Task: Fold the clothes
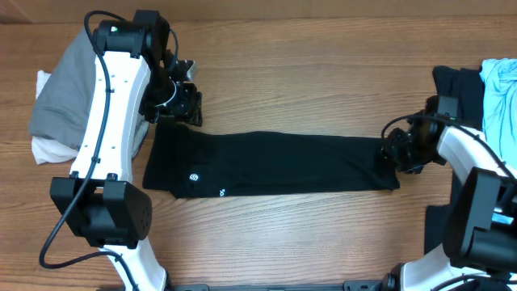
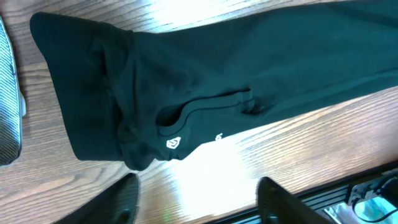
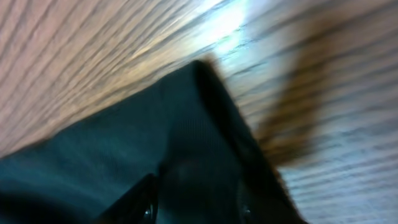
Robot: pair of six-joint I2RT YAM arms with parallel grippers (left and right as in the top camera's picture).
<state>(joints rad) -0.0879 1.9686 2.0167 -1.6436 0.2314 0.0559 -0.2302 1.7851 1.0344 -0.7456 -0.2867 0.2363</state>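
- Left gripper (image 1: 187,109): fingers (image 2: 127,198) spread apart, with nothing between them. In the left wrist view only bare table (image 2: 205,180) shows in the gap.
- Right gripper (image 1: 393,153): still open, closing on the end of the black garment (image 1: 275,164). In the right wrist view the fabric (image 3: 124,168) runs in between the two fingers. That view is blurred, and a corner of the cloth casts a shadow on the wood beside it.
- Black garment: folded into a long, narrow strip that lies flat on the table. It reaches from just under the left gripper across to the right gripper, which is closing on the opposite end. The end near the left gripper is wider and bunched into soft creases (image 2: 118,106).
- Logo marks (image 1: 194,176): small and white, on the near edge of the strip, just ahead of the open left fingers in the wrist view (image 2: 172,144).
- Gray garment (image 1: 60,93): heaped on the outer side of the left arm, well apart from the left gripper, with a white cloth (image 1: 47,149) under its edge.
- Light-blue garment (image 1: 501,89): piled beyond the right gripper on its outer side, next to a second black garment (image 1: 456,81).
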